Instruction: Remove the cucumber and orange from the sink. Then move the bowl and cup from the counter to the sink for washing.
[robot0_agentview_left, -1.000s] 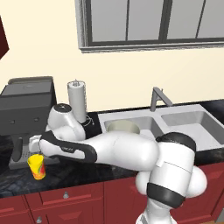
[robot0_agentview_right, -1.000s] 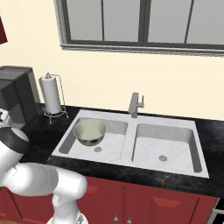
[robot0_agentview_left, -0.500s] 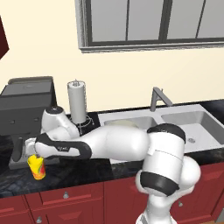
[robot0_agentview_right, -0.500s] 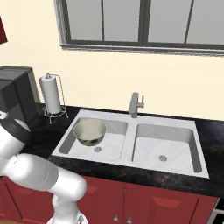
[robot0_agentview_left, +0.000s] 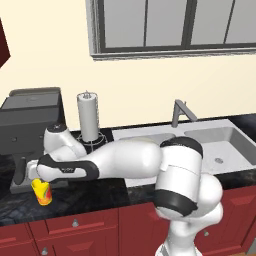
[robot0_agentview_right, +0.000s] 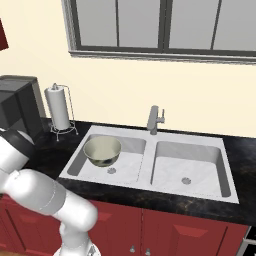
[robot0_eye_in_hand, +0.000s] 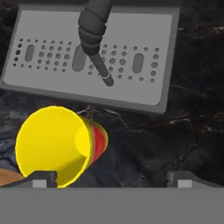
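We read the step in hand as the last one: fetching the cup (robot0_eye_in_hand: 61, 146) for the sink (robot0_agentview_right: 150, 172). The bowl (robot0_agentview_right: 102, 150) already sits in the left basin, upright and empty as far as we can see. The right basin holds nothing but its drain. No cucumber or orange lies in either basin, so we judge the first half of the task done.

The cup stands on the black counter (robot0_agentview_left: 90, 197) at the far left, just in front of the grey coffee machine (robot0_agentview_left: 30, 130) and well apart from the sink. In the hand view its yellow mouth faces us, empty inside, with the red patch on its side; the machine's perforated drip tray (robot0_eye_in_hand: 92, 57) lies just beyond it.

The gripper (robot0_eye_in_hand: 111, 179) hangs over the cup with its jaws spread wide, holding nothing. The cup lies off centre, close by one fingertip (robot0_eye_in_hand: 41, 179) rather than midway between the two.

Next move, in our judgement: shift the hand sideways to centre the cup, come down over it, close, then lift and carry it right to a basin.
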